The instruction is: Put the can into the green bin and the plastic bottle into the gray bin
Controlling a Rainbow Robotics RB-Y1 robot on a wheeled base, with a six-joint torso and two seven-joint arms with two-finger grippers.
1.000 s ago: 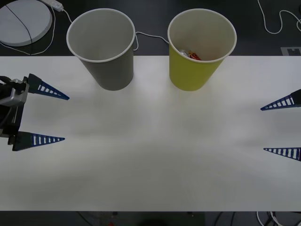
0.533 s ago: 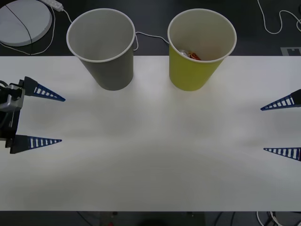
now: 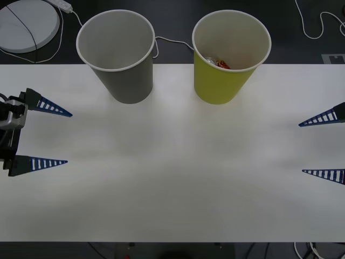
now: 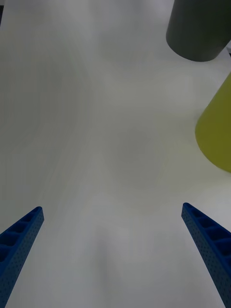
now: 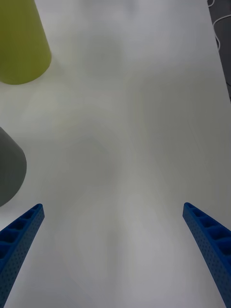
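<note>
- White table (image 3: 172, 178) runs wide and bare in front of you, with dark floor, cables and a round white disc (image 3: 24, 24) beyond its far edge.
- Take the green bin (image 3: 229, 81) as your landmark: it stands at the table's far edge, and the gray bin (image 3: 121, 75) stands just to its left, apart from it.
- Look inside the green bin: the can (image 3: 220, 63) lies low against its wall, red with a silver end showing.
- You would find the can light, stiff-sided, smooth and easily dented; take it across the body, not by the tab.
- Your left gripper (image 3: 46, 135) hovers well left of the green bin, past the gray one, jaws spread wide, holding nothing.
- Your right gripper (image 3: 323, 145) waits well right of the green bin, jaws equally wide, empty.
</note>
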